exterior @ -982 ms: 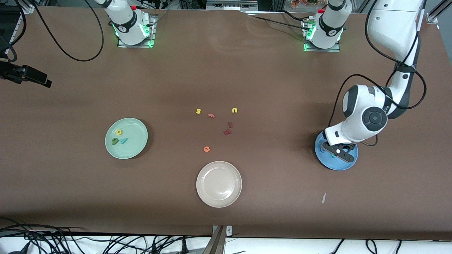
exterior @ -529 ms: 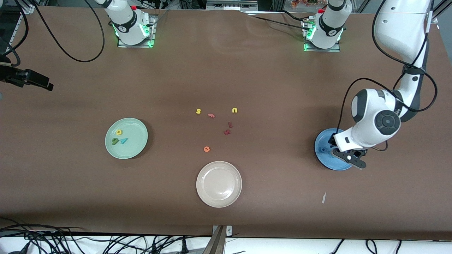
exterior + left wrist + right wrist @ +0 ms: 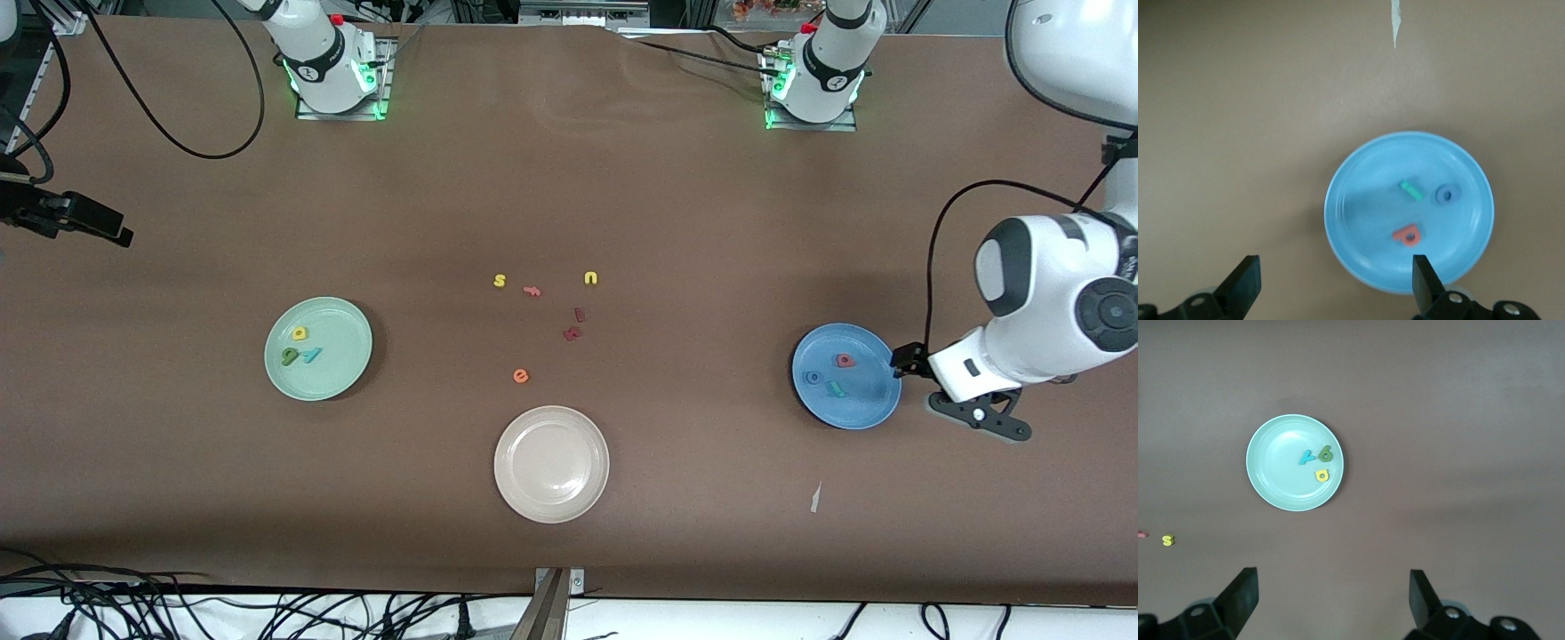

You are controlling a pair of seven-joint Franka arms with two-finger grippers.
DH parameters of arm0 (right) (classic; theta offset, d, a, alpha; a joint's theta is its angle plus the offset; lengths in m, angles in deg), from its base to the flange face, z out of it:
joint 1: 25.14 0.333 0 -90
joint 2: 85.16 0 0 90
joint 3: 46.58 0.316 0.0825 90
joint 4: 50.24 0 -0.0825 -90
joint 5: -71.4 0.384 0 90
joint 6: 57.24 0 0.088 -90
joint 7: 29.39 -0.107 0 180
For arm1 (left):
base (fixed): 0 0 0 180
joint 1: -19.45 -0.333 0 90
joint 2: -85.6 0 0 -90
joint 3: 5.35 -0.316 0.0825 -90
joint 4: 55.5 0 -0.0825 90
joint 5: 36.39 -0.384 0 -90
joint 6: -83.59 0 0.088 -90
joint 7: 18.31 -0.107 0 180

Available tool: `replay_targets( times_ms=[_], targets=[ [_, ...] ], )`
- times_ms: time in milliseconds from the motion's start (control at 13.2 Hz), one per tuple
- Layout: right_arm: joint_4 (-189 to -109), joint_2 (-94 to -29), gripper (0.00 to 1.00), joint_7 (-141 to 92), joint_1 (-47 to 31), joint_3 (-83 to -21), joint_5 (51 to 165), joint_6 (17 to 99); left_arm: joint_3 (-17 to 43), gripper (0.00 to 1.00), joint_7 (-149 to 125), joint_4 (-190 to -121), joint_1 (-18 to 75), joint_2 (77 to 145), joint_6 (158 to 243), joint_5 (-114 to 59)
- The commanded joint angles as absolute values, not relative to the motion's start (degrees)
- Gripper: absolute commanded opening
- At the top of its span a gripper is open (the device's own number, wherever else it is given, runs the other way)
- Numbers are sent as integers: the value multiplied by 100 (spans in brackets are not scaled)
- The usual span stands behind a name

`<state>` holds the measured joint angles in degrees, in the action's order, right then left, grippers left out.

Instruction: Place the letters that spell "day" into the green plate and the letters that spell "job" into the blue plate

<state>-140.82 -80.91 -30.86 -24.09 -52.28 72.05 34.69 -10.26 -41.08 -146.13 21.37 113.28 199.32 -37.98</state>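
left tool hangs open and empty, apparently just beside the blue plate holding j, o, b.

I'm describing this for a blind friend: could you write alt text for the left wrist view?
A round blue plate on a brown table holds three tiny toy letters: a teal hooked one, a blue ring and a salmon-red one. The open left gripper hangs above the plate's edge, holding nothing.

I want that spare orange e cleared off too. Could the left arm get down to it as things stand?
Probably yes. The orange e lies alone on bare table, apart from the white plate and the dark red letters, and the left end effector is open and empty beside the blue plate.
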Motion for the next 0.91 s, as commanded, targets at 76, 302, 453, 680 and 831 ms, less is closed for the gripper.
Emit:
replay_targets(
  times_ms=[76, 302, 453, 680, 831],
  targets=[
    [-13910, -7945, 100, -3448, -1822, -5186, 6957, 3461, -974, 100, -4072, -13945, 2130, 11214, 18672, -3771],
    [-13910, -7970, 100, -3511, -1723, -5203, 6929, 3390, -974, 100, -3811, -13908, 2077, 10952, 18352, -3762],
    [-13901, -8006, 100, -3449, -1732, -5238, 6929, 3373, -939, 100, -2969, -14083, 2077, 10408, 18204, -3763],
    [-13910, -8023, 100, -3440, -1741, -5247, 6920, 3285, -930, 100, -2597, -14479, 2025, 9564, 18203, -3762],
    [-13910, -8032, 100, -3405, -1750, -5256, 6920, 3267, -843, 100, -2491, -14436, 1954, 9247, 18002, -3745]
  ],
)
